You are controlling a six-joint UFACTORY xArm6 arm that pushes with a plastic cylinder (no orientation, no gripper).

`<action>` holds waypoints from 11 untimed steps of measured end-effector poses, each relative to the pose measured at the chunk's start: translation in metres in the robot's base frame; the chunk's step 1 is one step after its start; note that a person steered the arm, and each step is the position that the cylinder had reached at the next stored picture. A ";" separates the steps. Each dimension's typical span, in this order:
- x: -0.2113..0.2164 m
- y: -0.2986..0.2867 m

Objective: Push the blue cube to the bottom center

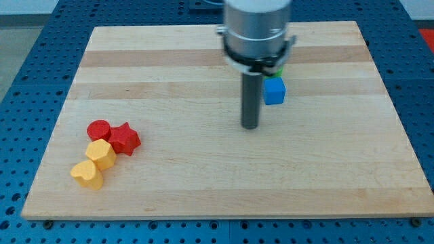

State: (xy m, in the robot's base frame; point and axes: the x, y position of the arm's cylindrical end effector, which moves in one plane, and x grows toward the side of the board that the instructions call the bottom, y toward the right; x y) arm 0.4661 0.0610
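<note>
The blue cube (274, 91) sits on the wooden board (203, 169), right of centre in the upper half. A green block (279, 69) shows just above it, mostly hidden by the arm. My tip (251, 126) rests on the board just left of and slightly below the blue cube, a small gap apart from it.
A red cylinder (99, 129), a red star (124, 139), a yellow hexagon block (102, 154) and a yellow heart-shaped block (87, 173) cluster at the board's lower left. The arm's grey body (258, 30) hangs over the top centre. Blue perforated table surrounds the board.
</note>
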 end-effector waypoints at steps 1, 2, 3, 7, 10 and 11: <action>-0.012 0.060; -0.040 0.083; -0.073 0.087; -0.056 -0.014; 0.005 -0.028; 0.025 -0.028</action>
